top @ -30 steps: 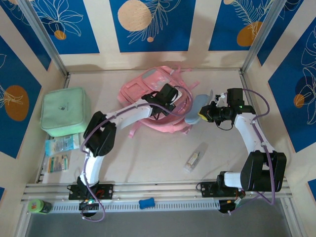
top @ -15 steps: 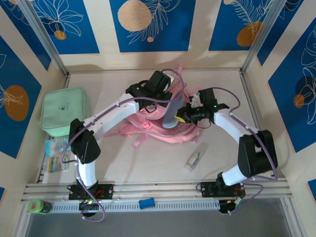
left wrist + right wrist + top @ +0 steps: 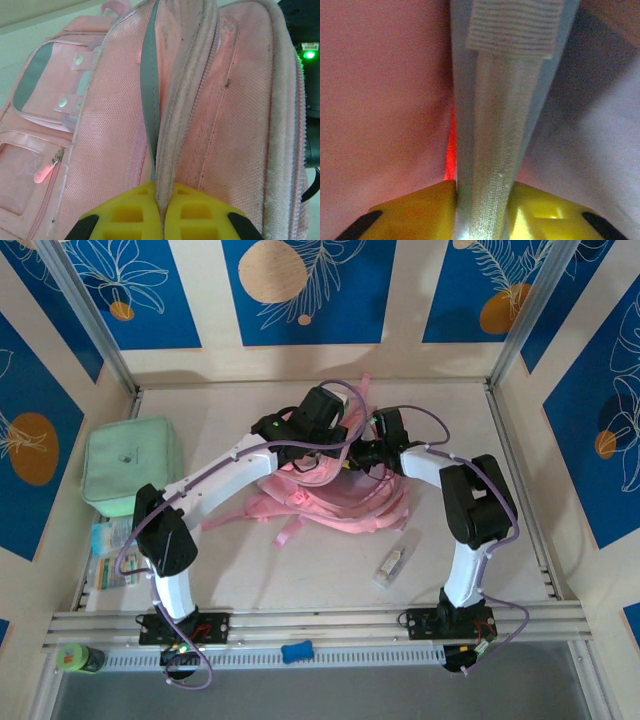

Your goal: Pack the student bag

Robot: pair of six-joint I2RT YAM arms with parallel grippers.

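Student bag (image 3: pixel 340 502) lies flat near the middle of the table (image 3: pixel 300 575), pink, with loose straps trailing from its near side toward the arm bases. The left gripper (image 3: pixel 160 212) is over the bag's far part. Its yellow fingers are pinched together on a raised fold of the pink fabric that runs beside a zip, and no gap shows between them. To the left of that fold, in the left wrist view, lie the bag's grey-panelled front pockets and a pink zip pull (image 3: pixel 42 172). The right gripper (image 3: pixel 485 212) is at the bag's far right part, just beside the left one. A grey pouch (image 3: pixel 490 125) with a ribbed strip down its middle stands between its yellow fingers. Pink cloth is close on one side, probably the bag's own, though the view is too close to be sure. Whether those fingers press the pouch or only flank it I cannot tell. Well to the left of the student bag sits a mint-green case (image 3: pixel 130 468), with two flat packets (image 3: pixel 120 538) just on its near side. A small clear packet (image 3: pixel 395 562) lies near the bag's near right corner, apart from it. Nearer than the bag, along the rail by the arm bases, are a green bottle (image 3: pixel 80 656) far to the left and a small blue thing (image 3: pixel 297 651).
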